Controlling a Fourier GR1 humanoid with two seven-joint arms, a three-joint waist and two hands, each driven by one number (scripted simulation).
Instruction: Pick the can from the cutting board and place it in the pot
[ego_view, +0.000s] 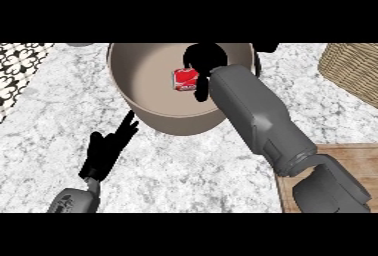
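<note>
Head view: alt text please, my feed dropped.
The red can is inside the tan pot, with the right hand over the pot, right beside it. The left hand rests open on the marble counter; the cutting board lies at lower right.

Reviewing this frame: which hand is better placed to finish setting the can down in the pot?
Right. The right hand is over the pot, right beside the can inside it. The left hand rests open above the counter, outside the pot.
</note>
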